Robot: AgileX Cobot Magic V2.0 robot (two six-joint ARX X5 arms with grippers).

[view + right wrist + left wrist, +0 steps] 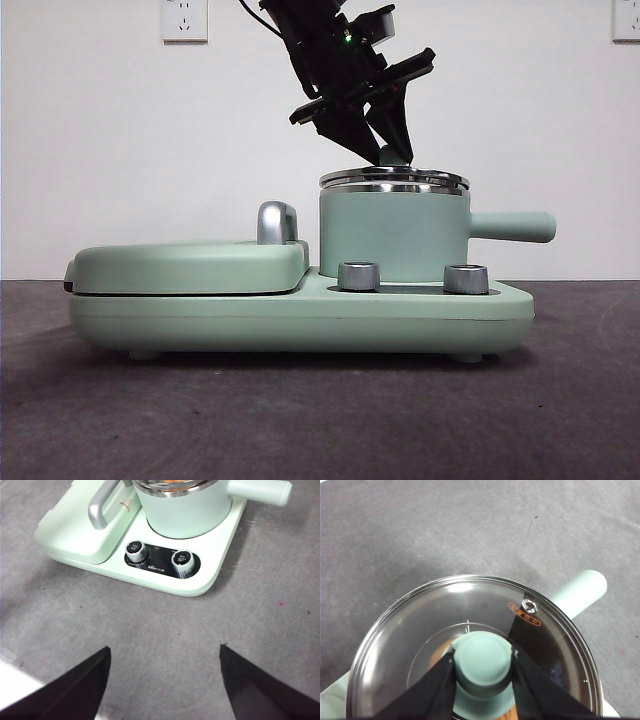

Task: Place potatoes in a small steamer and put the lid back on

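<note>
The steamer [393,235] sits on the right half of the mint cooker base [300,318], its straight handle [512,226] sticking out away from the griddle cover [190,266]; the lid [393,178] lies flat on the steamer's steel rim, closing it; the left hand [392,148] comes down at a slant from above and is clenched on the lid's knob [483,663], one black jaw pressed to each side of it.

Inside the steamer, through the glass, a patch of orange-brown potato [439,656] shows beside the knob; most of it is hidden under the knob and the jaws, so how it lies I cannot say.

The front view gives the stack side on: lid on rim, steamer on base, two steel dials [359,276] on the base in front of the steamer, and the chrome handle [277,222] of the griddle cover just beside the steamer's wall; it shows nothing of the contents; only the left wrist view looks down through the lid, and shows a small steel vent [529,605] near the lid's edge on the handle side.

The right wrist view takes in the base from farther off, dials facing it; the right hand [164,682] hangs over the bare grey bench [165,630], well apart from the steamer, jaws spread wide and holding nothing.
</note>
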